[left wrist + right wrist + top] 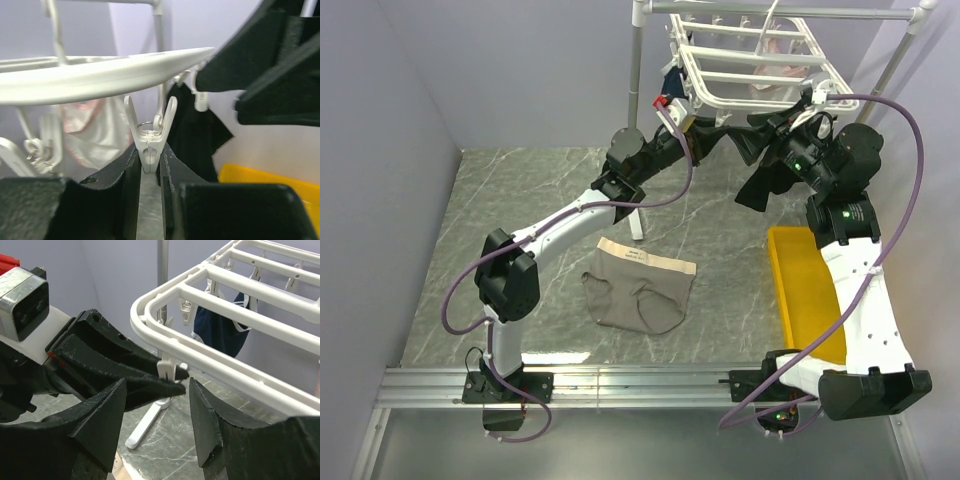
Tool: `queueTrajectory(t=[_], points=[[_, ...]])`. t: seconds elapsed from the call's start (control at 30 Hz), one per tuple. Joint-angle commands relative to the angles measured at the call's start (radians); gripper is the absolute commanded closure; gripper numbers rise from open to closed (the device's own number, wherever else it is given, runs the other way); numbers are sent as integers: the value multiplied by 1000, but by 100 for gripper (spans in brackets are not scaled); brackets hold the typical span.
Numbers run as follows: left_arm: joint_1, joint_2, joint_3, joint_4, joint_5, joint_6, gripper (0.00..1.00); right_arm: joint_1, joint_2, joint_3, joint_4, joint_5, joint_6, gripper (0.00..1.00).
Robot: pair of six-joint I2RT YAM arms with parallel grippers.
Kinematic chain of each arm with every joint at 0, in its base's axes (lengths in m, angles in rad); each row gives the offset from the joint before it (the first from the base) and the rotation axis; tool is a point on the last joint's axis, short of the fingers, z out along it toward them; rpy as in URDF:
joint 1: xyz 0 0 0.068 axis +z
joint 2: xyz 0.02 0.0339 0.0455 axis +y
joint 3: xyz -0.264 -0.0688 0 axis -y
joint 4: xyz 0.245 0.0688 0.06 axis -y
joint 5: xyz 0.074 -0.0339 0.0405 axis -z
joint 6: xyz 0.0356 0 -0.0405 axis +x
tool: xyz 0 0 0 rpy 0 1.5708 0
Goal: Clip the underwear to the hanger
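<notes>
The taupe underwear with its beige waistband lies flat on the table, near the middle, with no gripper on it. The white hanger hangs from the pole stand at the back. My left gripper is raised under the hanger's near edge. In the left wrist view it is shut on the lower end of a dangling white clip below the hanger frame. My right gripper is open and empty, level with the left fingers and the clip. It also shows in the top view.
Navy briefs hang from the hanger's left side, apart from a black garment and a pale pink one. The grey pole has a white foot on the table. A yellow bin lies at the right.
</notes>
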Motion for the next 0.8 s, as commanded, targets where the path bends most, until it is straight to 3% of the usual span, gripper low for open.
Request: queueTrajectory(t=[0.0, 0.3, 0.47, 0.5, 0.57, 0.63, 0.7, 0.73, 0.77], points=[[5, -27, 52, 0, 149, -74, 89, 5, 6, 51, 23, -3, -16, 39], [21, -18, 95, -29, 292, -143, 91, 7, 38, 93, 0, -30, -25, 41], [22, 0, 133, -52, 306, -155, 91, 7, 60, 114, -25, -43, -25, 53], [22, 2, 139, -60, 307, -160, 90, 7, 63, 124, -28, -46, -22, 61], [22, 12, 156, -71, 306, -164, 86, 7, 69, 133, -34, -55, -22, 71], [22, 12, 164, -83, 293, -164, 76, 7, 72, 139, -36, -52, -19, 92], [22, 8, 161, -90, 261, -160, 65, 5, 72, 142, -39, -46, -13, 100], [22, 5, 159, -106, 249, -146, 55, 7, 70, 142, -37, -43, -8, 100], [22, -1, 155, -113, 231, -138, 51, 7, 72, 144, -42, -37, -2, 100]])
